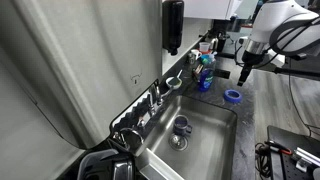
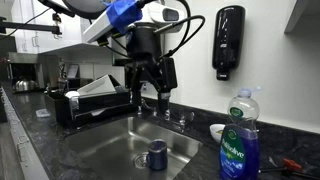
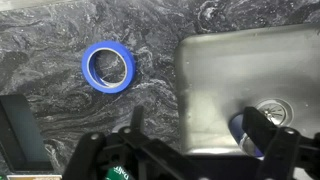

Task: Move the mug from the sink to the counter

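The dark blue-purple mug (image 1: 181, 125) stands upright in the steel sink (image 1: 205, 135), next to the round drain (image 1: 178, 142). It also shows in an exterior view (image 2: 157, 153). In the wrist view the mug (image 3: 243, 134) is partly hidden behind one finger, near the drain (image 3: 272, 110). My gripper (image 1: 245, 70) is open and empty. It hangs well above the dark counter (image 1: 258, 120) near the sink's edge, apart from the mug. Its fingers (image 3: 200, 135) straddle the sink rim (image 3: 185, 80) in the wrist view.
A flat blue ring (image 3: 108, 67) lies on the counter (image 3: 50, 45) beside the sink. A blue dish soap bottle (image 2: 238, 145), a small bowl (image 2: 218, 131), the chrome faucet (image 1: 155, 97), a dish rack (image 2: 95, 100) and a wall soap dispenser (image 2: 229, 42) surround the basin.
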### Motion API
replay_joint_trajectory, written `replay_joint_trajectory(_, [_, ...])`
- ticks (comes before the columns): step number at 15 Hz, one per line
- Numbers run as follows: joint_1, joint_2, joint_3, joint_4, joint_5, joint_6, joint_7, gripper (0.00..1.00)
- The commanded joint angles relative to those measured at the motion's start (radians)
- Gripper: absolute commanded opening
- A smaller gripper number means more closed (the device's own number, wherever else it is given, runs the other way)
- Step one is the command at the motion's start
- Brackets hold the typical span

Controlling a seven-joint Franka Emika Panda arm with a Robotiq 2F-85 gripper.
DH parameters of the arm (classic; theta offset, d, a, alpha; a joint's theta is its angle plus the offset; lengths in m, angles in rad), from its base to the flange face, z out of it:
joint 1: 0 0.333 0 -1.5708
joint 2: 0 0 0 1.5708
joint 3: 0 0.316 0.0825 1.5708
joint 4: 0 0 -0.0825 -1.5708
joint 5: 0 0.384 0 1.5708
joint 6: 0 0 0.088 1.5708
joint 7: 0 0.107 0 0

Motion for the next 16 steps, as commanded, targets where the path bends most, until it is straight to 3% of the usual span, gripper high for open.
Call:
replay_joint_trajectory(1, [-0.008,0.000,0.008,0.001,0.003,-0.001,-0.002,1.00])
replay_joint_trajectory(9, [-0.003,0.004,0.008,-0.002,0.012,0.014,-0.004,1.00])
replay_joint_trajectory(16, [0.068,0.118,0.089,0.018,0.063,0.115,0.087,1.00])
